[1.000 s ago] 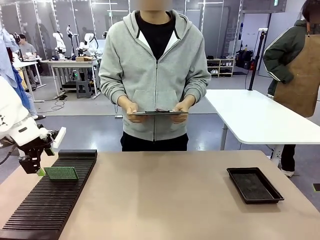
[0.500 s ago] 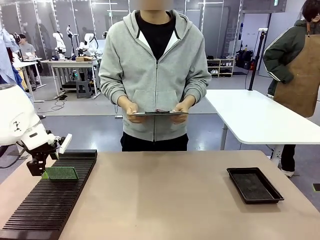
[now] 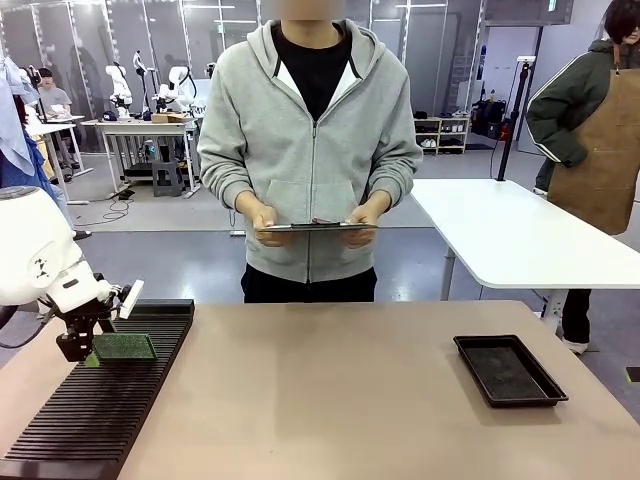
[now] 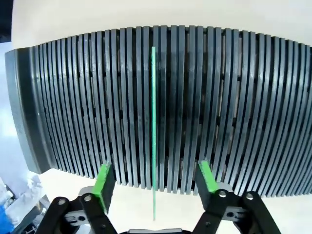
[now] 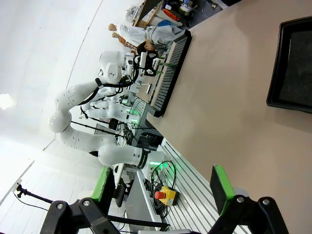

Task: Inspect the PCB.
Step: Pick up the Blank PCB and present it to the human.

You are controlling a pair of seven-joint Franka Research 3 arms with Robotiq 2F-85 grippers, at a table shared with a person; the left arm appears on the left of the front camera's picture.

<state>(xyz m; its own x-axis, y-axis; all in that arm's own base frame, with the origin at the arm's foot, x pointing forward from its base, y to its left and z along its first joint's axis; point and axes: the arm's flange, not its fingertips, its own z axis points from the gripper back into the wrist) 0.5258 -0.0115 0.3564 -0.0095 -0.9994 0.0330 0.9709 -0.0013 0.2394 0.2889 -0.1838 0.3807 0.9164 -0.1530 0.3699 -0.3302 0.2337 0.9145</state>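
The left gripper (image 4: 155, 181) is straddling the PCB (image 4: 153, 112), pads spread wide and clear of the board. The board is standing on edge in the black slotted rack (image 3: 90, 420) at the worktop's left edge. The left arm is angling down from that side. The right gripper (image 5: 163, 187) is hanging with its jaws parted.

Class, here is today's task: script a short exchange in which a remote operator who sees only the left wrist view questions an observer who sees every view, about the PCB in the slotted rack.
Operator: The PCB stands edge-on inside my left gripper, with a gap on each side. Where does this rack sit?
Observer: Along the left edge of the table, as the robot sees it.
Operator: Is anyone at the table?
Observer: Yes, a person stands at the far side, holding a dark tablet.
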